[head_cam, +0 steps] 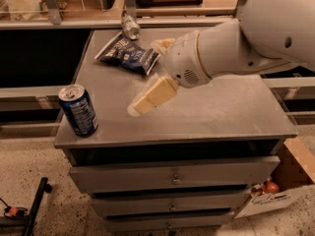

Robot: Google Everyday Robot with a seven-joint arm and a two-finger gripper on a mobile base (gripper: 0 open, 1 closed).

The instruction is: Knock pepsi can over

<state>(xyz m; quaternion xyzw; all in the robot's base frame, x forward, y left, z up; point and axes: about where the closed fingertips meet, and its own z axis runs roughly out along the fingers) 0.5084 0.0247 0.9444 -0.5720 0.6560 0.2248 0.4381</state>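
Gripper [150,96] mid-top, pepsi can [78,110] upright at front-left corner
Gripper hangs low over the cabinet top [221,117], well right of the can (open or closed: can't tell). To do it well, sweep left and strike the can's upper half side-on, angled so it tips onto the top and doesn't go off the near edge. White print on can and chip bag [129,57] not readable
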